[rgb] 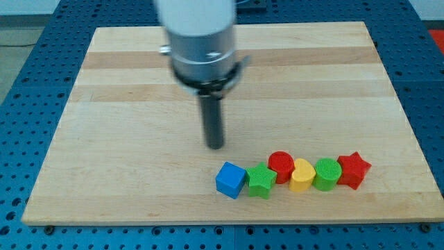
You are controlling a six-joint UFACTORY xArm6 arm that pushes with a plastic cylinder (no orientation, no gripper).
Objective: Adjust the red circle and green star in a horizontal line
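Note:
The red circle (281, 164) and the green star (261, 180) lie near the view's bottom, touching, the star lower and to the left of the circle. My tip (216, 145) rests on the board above and left of both, about a block's width from the blue cube (230, 180). It touches no block.
A row of blocks runs along the board's bottom right: the blue cube, the green star, the red circle, a yellow heart (302, 174), a green cylinder (326, 173) and a red star (353, 169). The wooden board (125, 125) lies on a blue pegboard table.

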